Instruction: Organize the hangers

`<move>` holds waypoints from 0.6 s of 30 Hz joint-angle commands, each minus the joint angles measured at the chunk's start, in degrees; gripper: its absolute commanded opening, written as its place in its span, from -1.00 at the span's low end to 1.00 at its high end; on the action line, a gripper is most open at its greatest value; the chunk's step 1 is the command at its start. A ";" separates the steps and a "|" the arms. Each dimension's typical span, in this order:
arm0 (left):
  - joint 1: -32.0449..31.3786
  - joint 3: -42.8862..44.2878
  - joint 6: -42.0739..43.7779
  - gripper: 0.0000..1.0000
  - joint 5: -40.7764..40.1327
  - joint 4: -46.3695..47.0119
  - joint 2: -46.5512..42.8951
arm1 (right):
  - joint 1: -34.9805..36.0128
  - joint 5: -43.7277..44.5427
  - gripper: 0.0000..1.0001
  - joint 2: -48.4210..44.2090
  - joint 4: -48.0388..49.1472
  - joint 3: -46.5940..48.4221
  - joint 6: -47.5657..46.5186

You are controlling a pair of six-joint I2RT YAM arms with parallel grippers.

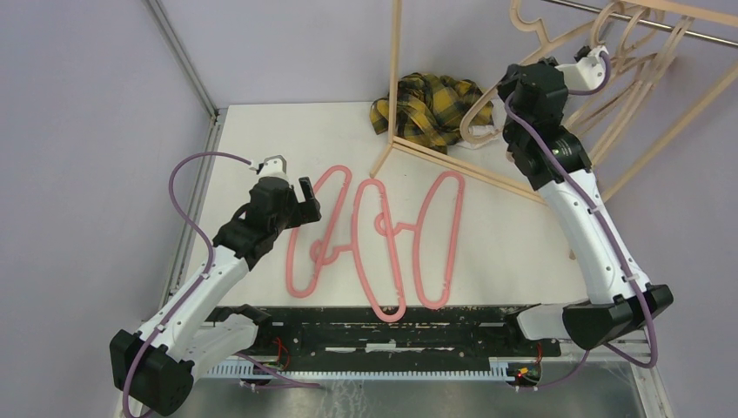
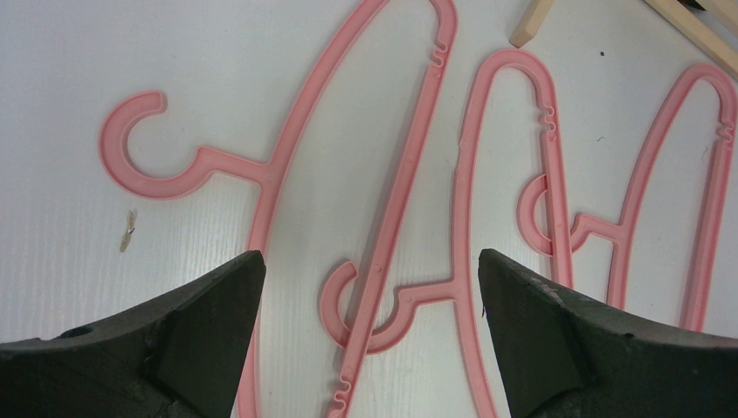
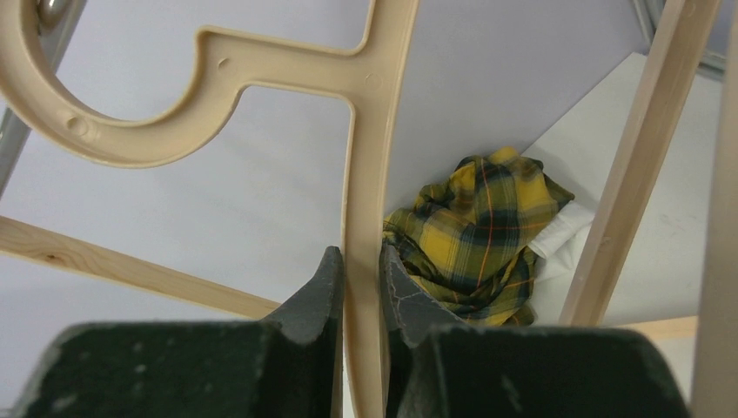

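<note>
Right gripper (image 3: 358,254) is pinching a tan hanger (image 3: 365,174) upright, hook seemingly nearing the metal rail (image 1: 709,37), while left gripper (image 2: 370,254) is hovering wide-spread above pink hangers (image 2: 396,226) lying lengthwise on the worktop (image 2: 174,52).

Robotics lab bench, plain lilac walls (image 1: 78,104), white table (image 1: 513,244), two robot arms (image 1: 209,279) bolted at its edge

Top view overhead, wrist views close, left shares pink hangers (image 2: 407,174)

three pink hangers (image 2: 399,209) are lying flat; tan hangers (image 3: 365,174) are overlapping, uncountable; one plaid cloth (image 1: 426,104) and one wooden rack (image 1: 395,78) are showing.
</note>
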 commanded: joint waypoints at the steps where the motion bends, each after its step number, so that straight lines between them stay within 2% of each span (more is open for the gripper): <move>1: 0.05 0.55 1.10 0.98 0.23 2.41 0.11 | -1.34 2.29 -0.96 -3.76 -1.33 -1.41 0.82; 4: 0.04 0.60 1.10 0.98 0.23 2.25 -0.15 | -1.69 2.47 -0.85 -4.71 -2.57 -1.76 1.29; 5: 0.09 0.60 1.11 0.98 0.13 2.18 -0.30 | -1.83 2.47 -0.74 -5.00 -2.70 -1.94 1.37; 9: 0.03 0.35 0.97 0.98 0.14 1.90 -0.77 | -1.99 1.02 0.00 -5.58 -3.63 -1.94 1.04; 11: 0.01 0.34 0.79 0.98 0.21 1.94 -0.96 | -2.01 -0.60 0.29 -6.09 -3.18 -2.16 0.36; 14: 0.07 0.42 0.66 0.98 0.32 1.89 -0.89 | -1.99 -2.79 0.54 -7.54 -2.40 -2.76 -0.38; 18: 0.06 0.40 0.49 0.98 0.34 1.89 -0.65 | -1.99 -4.55 0.64 -10.59 -2.45 -3.36 -1.73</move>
